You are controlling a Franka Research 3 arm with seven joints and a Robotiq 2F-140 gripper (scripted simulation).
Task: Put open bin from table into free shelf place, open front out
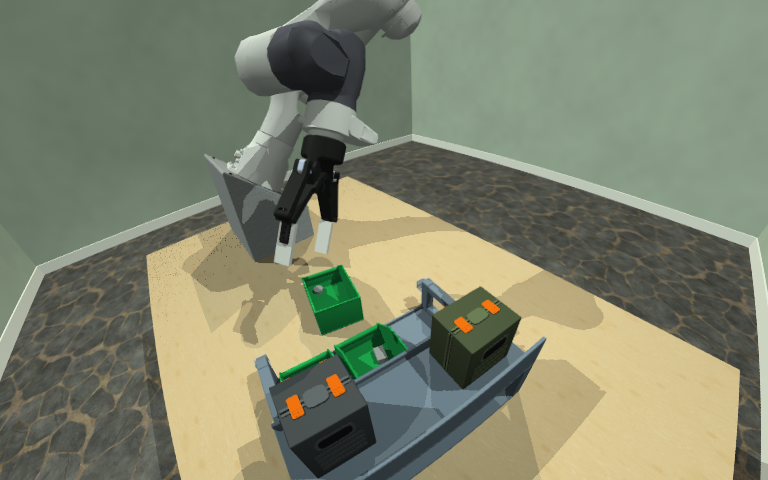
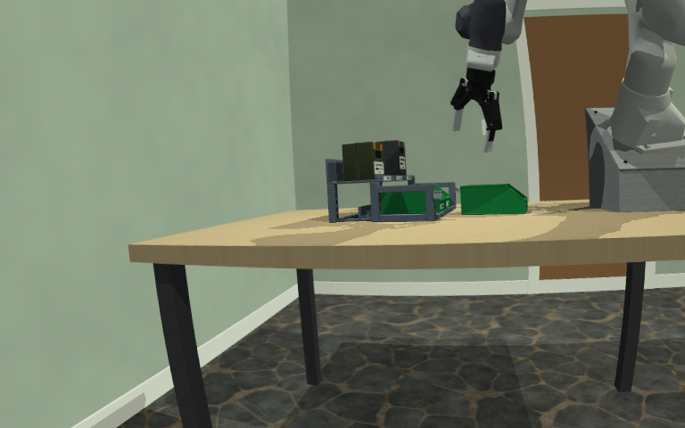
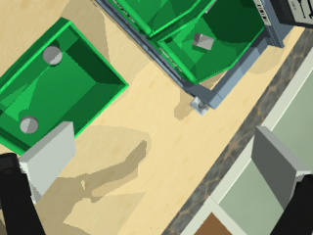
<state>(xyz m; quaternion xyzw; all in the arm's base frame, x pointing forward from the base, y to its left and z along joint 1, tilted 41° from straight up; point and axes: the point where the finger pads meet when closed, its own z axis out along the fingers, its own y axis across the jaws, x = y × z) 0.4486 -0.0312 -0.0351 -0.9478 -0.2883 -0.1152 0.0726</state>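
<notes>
A green open bin [image 1: 332, 301] stands on the table in front of the grey shelf [image 1: 407, 390]. It shows from the side in the exterior view [image 2: 493, 199] and at the left of the wrist view [image 3: 55, 92], with two small grey parts inside. Two green bins [image 1: 370, 349] sit in the shelf's lower row. My gripper [image 1: 303, 251] hangs open and empty in the air above and behind the table bin; it also shows in the exterior view [image 2: 472, 134].
A dark grey case [image 1: 321, 416] and an olive case [image 1: 474, 335] stand on the shelf's top board. The robot's grey base [image 1: 254, 215] stands behind the bin. The table edge [image 3: 222, 164] runs near the shelf's end.
</notes>
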